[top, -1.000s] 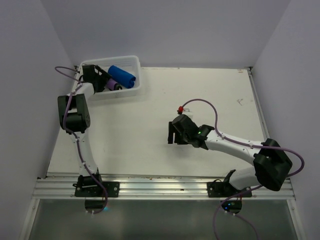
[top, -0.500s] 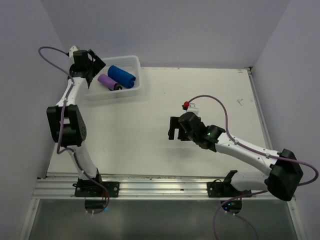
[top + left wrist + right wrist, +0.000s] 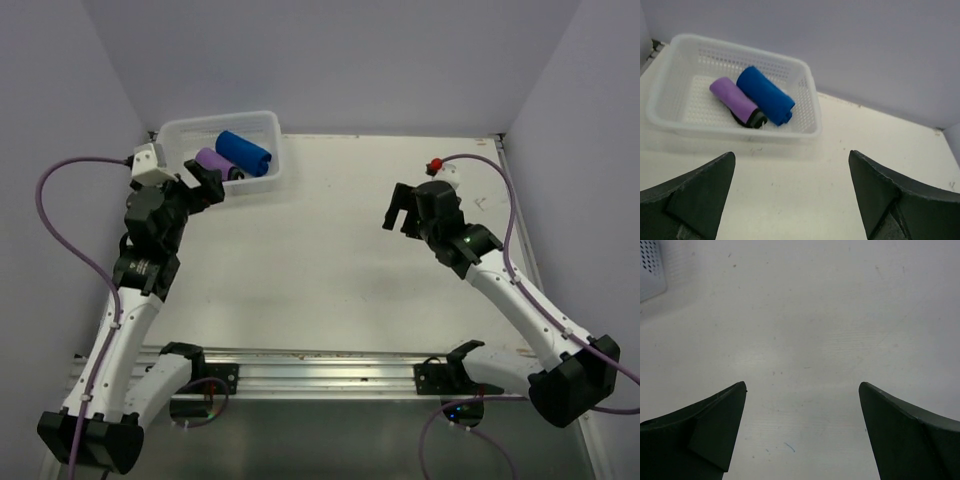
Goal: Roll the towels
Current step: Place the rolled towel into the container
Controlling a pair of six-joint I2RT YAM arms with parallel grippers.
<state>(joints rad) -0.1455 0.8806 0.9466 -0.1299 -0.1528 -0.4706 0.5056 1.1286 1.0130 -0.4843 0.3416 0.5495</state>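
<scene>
Two rolled towels lie side by side in the white mesh basket (image 3: 272,124) at the far left: a royal blue towel (image 3: 245,152) and a light purple towel (image 3: 211,160) with a dark end. The left wrist view shows the same blue towel (image 3: 765,95) and purple towel (image 3: 732,97) inside the basket (image 3: 809,95). My left gripper (image 3: 205,177) hangs just in front of the basket, open and empty (image 3: 791,153). My right gripper (image 3: 399,217) is far off at the right, open over bare table (image 3: 802,384).
White walls close in the table on the left, back and right. A metal rail (image 3: 320,375) with both arm bases runs along the near edge. Purple cables (image 3: 60,200) loop off each arm. A corner of the basket (image 3: 650,270) shows in the right wrist view.
My left gripper has drawn out of the basket, away from the purple towel, and now sits in front of it with jaws wider. My right arm has swung away to the far right.
</scene>
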